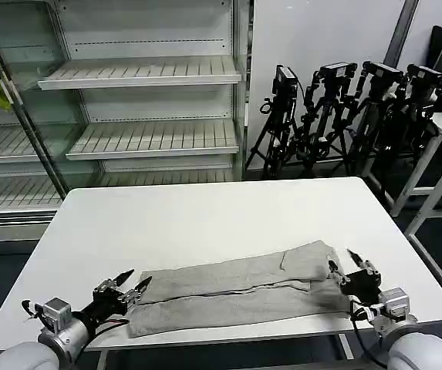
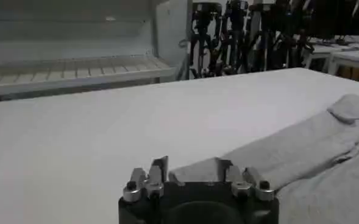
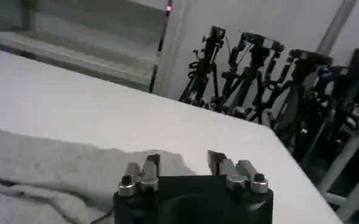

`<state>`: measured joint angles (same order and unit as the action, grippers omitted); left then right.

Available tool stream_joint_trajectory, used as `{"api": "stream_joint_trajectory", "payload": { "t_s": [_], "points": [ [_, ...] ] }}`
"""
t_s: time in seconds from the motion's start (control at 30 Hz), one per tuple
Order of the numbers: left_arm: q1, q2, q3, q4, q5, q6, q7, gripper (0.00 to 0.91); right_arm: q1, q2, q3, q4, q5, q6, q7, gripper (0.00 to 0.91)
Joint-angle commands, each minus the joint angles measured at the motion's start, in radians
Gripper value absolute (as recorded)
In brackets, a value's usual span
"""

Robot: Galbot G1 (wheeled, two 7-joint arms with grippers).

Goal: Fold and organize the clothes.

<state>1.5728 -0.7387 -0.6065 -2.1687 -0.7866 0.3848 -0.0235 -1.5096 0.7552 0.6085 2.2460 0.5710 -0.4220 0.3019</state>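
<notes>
Partly folded: grey T-shirt [image 1: 236,289] lay as a long band along the table [image 1: 205,216] front edge, left gripper [image 1: 133,286] and right gripper [image 1: 342,266] open at its ends, crosswise folds seemingly left

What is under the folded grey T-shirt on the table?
The T-shirt lies flat on the white table, folded lengthwise so one layer lies over another. Whether anything else sits beneath is covered. The left gripper and right gripper sit at its ends.
</notes>
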Motion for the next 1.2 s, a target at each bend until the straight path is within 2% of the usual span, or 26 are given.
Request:
{"api": "stream_joint_trajectory", "payload": {
  "t_s": [0.03,0.37,0.8,0.9,0.97,1.03,1.2],
  "points": [
    [0.030,-0.036,-0.050,-0.030,-0.165,0.081,-0.104,0.907,0.019,0.009,0.117,0.116,0.044,-0.035,0.046,0.907],
    [0.042,-0.083,0.016,-0.029,-0.226,0.143,-0.122,0.907,0.009,0.053,0.098,0.198,0.038,-0.032,0.044,0.907],
    [0.009,-0.109,0.079,0.000,-0.177,0.146,-0.101,0.907,0.008,0.086,0.066,0.187,0.013,-0.026,0.048,0.907],
    [0.009,-0.119,0.092,-0.005,-0.171,0.149,-0.099,0.615,0.005,0.086,0.063,0.191,0.010,-0.026,0.049,0.907],
    [0.011,-0.125,0.102,-0.010,-0.158,0.149,-0.095,0.202,0.005,0.085,0.064,0.192,0.010,-0.025,0.049,0.907],
    [0.011,-0.128,0.106,-0.010,-0.146,0.149,-0.094,0.091,0.005,0.085,0.064,0.193,0.011,-0.025,0.050,0.907],
    [0.014,-0.131,0.107,-0.013,-0.141,0.149,-0.087,0.050,0.003,0.091,0.062,0.196,0.009,-0.025,0.049,0.907]
  ]
}}
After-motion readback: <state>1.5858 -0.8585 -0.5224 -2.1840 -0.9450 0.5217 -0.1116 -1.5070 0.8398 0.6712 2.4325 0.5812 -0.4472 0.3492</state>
